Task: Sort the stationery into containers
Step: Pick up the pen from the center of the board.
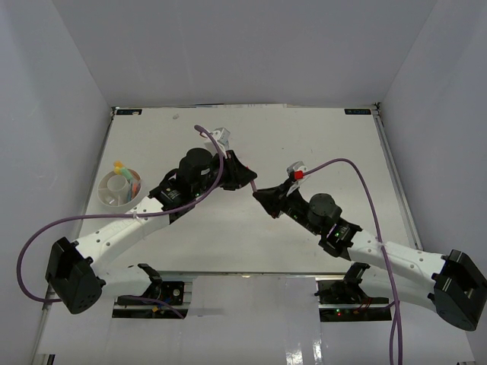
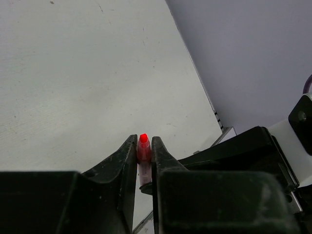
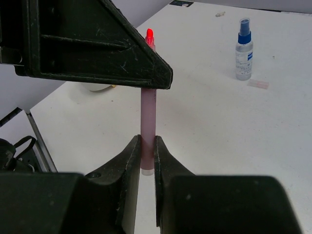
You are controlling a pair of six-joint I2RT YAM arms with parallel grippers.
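At the far left of the table (image 1: 319, 129), well to the left of the left tool (image 2: 144, 139), stands the round white dish (image 1: 106, 199). Some yellow, orange and green pens (image 1: 124, 173) lie in its compartments; I cannot tell which compartment holds which pen.

The left tool is over the middle of the table, and its jaws are narrow and pressed on a red pen (image 3: 147, 117). They grip it close to the bright red tip, which stands out just past the fingertips.

The pen runs straight from the left tool to the right tool (image 3: 146, 141), which is just beside it, so the two tools are nearly meeting. The right tool is also narrow and clamps the same pen at its other end, near the pale end plug. Both tools therefore hold one pen, each at one end.

Beyond the right tool, well apart from it, a small clear bottle (image 3: 243, 51) with a blue cap stands upright on the table. A little clear piece (image 3: 258, 84) lies just beside the bottle; it is too small to say what it is.
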